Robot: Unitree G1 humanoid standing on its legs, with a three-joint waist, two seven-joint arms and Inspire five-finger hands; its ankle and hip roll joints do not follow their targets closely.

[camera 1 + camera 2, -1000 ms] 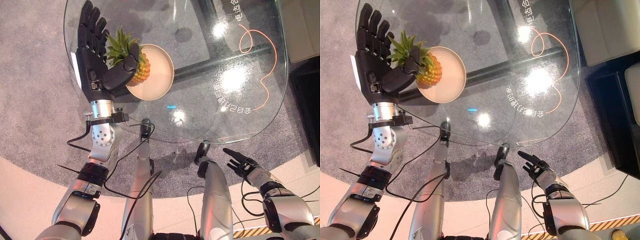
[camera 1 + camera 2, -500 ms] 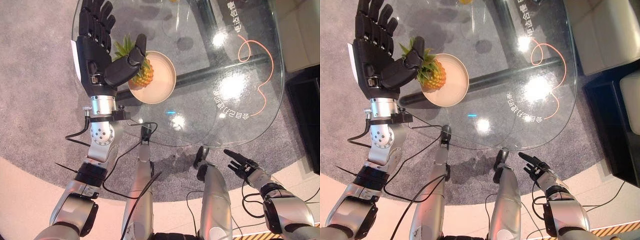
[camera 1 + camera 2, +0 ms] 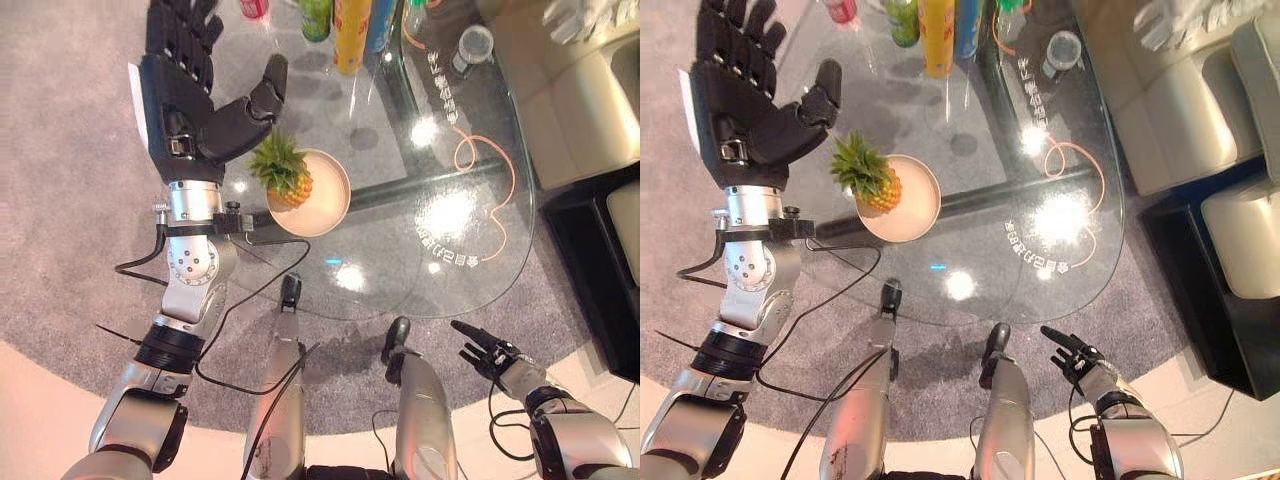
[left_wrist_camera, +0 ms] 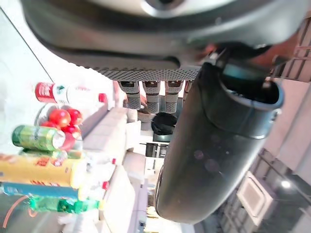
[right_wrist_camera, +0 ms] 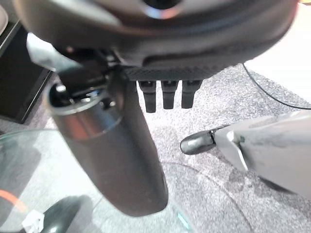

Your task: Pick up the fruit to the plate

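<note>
A small pineapple (image 3: 287,172) with green leaves stands on the beige plate (image 3: 328,195) at the near left of the glass table (image 3: 400,250). My left hand (image 3: 190,100) is raised above and to the left of it, open, with straight fingers and thumb spread, holding nothing. My right hand (image 3: 487,349) hangs low at the lower right, below the table's near edge, open and empty.
Cans and bottles (image 3: 350,25) stand in a row at the table's far edge, with a clear cup (image 3: 470,45) to their right. A beige sofa (image 3: 570,100) lies to the right of the table, and grey carpet surrounds it.
My left hand has let go of the pineapple and risen clear of it; the fruit now stands free on the plate. The camera has tilted up, showing more of the far table.
</note>
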